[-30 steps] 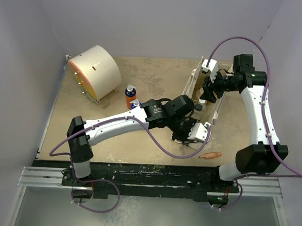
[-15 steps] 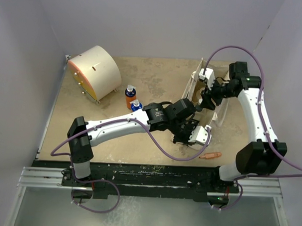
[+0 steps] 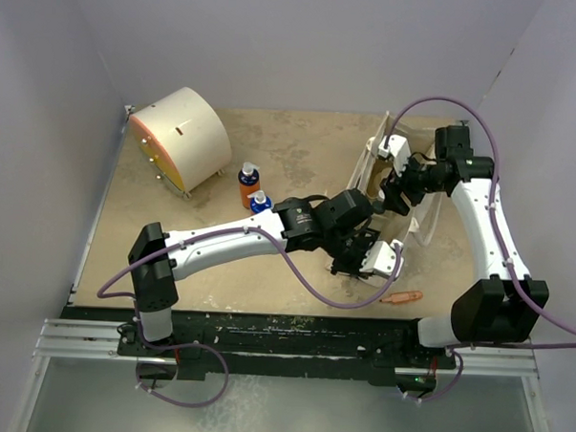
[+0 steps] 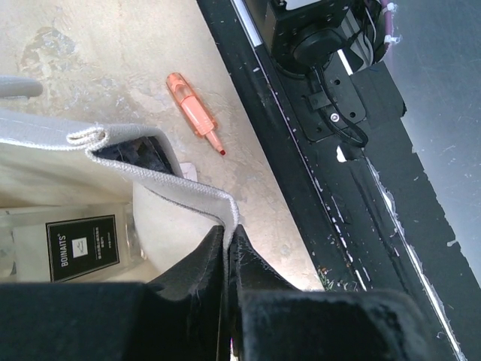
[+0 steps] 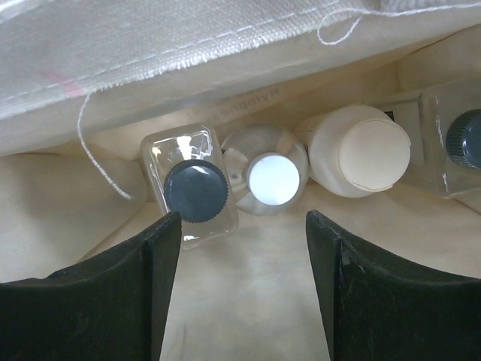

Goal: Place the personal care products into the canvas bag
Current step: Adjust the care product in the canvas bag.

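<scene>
While 4 personal care products [image 5: 274, 179] sit in a row inside the canvas bag [image 3: 367, 167], 2 orange bottles [image 3: 247, 184] stand on the table [image 3: 301, 140] outside it. The right gripper [image 5: 240, 222] hangs above the row, jaws wide and empty; the left gripper [image 4: 228, 233] pinches the bag's rim.

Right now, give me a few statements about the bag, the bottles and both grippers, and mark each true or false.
1. The left gripper pinches the rim of the canvas bag. True.
2. Both orange bottles are already in the bag. False: they stand on the table, outside the bag.
3. The right gripper grips the silver bottle. False: it is open and empty, over the bottles inside the bag.
4. The orange pen lies on the table, outside the bag. True.
</scene>
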Controlling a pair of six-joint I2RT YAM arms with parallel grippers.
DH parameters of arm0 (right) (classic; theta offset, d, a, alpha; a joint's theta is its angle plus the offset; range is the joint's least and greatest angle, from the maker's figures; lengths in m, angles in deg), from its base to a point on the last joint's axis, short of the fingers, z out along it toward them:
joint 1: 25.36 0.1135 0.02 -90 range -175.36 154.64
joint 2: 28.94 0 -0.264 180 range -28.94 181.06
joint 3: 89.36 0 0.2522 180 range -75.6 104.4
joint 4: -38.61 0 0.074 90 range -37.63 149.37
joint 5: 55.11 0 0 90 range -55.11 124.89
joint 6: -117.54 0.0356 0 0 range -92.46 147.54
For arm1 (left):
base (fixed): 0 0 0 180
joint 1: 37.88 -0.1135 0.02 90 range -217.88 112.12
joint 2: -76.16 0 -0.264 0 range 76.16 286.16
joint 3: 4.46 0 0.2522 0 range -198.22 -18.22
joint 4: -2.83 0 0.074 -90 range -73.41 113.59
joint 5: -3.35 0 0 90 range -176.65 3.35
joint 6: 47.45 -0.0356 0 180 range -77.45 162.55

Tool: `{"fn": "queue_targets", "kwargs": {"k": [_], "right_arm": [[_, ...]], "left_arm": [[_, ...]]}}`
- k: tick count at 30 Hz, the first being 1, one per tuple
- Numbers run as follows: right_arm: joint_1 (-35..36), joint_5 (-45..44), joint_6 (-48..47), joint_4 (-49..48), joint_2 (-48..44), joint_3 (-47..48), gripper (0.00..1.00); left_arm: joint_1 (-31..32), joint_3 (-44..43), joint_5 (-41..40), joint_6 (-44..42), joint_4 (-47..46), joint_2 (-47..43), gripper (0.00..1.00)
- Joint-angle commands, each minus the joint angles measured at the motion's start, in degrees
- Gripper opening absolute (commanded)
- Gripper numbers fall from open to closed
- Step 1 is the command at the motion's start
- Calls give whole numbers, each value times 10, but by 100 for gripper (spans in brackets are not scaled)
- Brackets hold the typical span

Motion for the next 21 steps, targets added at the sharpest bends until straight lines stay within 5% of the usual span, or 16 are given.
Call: {"fn": "queue_targets", "kwargs": {"k": [1, 21], "right_arm": [[11, -38, 34, -13, -17, -29, 69], [45, -53, 17, 17, -41, -89, 57]], "left_arm": [[3, 33, 21, -3, 32, 18, 10], [7, 44, 33, 2, 32, 27, 11]]}}
